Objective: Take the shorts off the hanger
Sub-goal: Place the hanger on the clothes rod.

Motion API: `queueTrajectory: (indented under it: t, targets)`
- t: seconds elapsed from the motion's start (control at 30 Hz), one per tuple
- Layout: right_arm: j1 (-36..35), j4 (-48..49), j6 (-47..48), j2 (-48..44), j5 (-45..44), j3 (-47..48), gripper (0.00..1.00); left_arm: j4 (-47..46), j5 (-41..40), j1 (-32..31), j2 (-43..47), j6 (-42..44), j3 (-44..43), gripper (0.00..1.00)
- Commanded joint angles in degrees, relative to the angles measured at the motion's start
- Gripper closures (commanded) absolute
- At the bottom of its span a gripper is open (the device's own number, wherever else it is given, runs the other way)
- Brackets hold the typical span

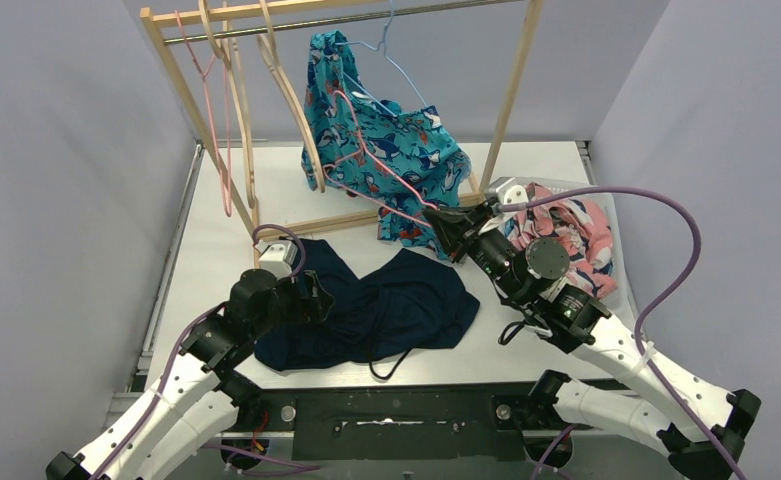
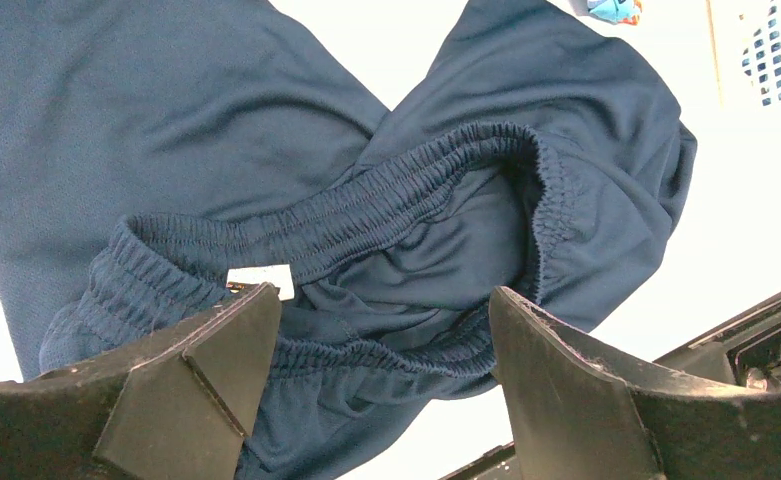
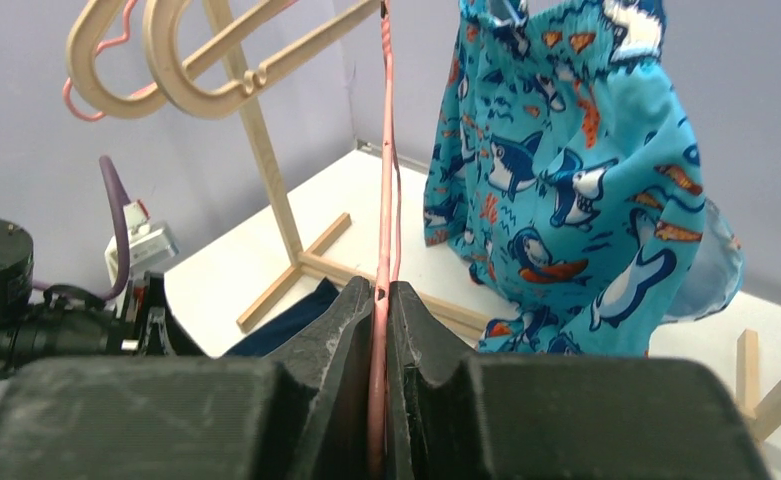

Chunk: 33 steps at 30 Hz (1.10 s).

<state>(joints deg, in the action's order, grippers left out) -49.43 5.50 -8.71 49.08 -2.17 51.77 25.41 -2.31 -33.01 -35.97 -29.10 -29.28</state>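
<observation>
Right jaws clamped on pink hanger [image 3: 386,200]; teal shark shorts [image 3: 566,200] just beyond, to right. Left jaws wide, empty; navy shorts [image 2: 416,230] waistband directly ahead.

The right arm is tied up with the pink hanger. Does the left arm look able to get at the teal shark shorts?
Probably yes: the left gripper is open and empty over the navy shorts, and nothing tall stands between it and the teal shark shorts, though it looks a long stretch.

The black left gripper [image 1: 314,297], at lower left of the top view, stands wide open; the black right gripper [image 1: 438,225], near centre, pinches a thin pink hanger [image 3: 387,180].
</observation>
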Motion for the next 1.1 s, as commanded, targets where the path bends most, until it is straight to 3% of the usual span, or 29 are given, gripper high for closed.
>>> queueTrajectory:
  t: [0.0, 0.37, 0.63, 0.87, 1.07]
  targets:
    - [0.2, 12.3, 2.1, 0.1, -3.2, 2.6, 1.00, -3.6, 0.4, 0.1, 0.7, 1.2, -2.5, 0.24]
    - [0.2, 13.3, 2.7, -1.8, -4.4, 3.7, 1.00, -3.5, 1.3, 0.5, -1.3, 1.2, -2.7, 0.24]
    - [0.2, 20.6, 7.0, -1.4, -0.2, 5.3, 1.00, -3.6, 1.6, 0.6, -2.1, 1.2, -2.5, 0.24]
    - [0.4, 30.3, 8.8, 6.5, -1.3, 9.4, 1.00, -3.9, 2.5, 0.6, -3.9, 0.9, -2.5, 0.24]
    - [0.7, 32.8, 8.1, 18.0, -0.9, 18.9, 1.00, -3.8, 2.6, 0.9, -4.5, 0.8, -2.5, 0.24]
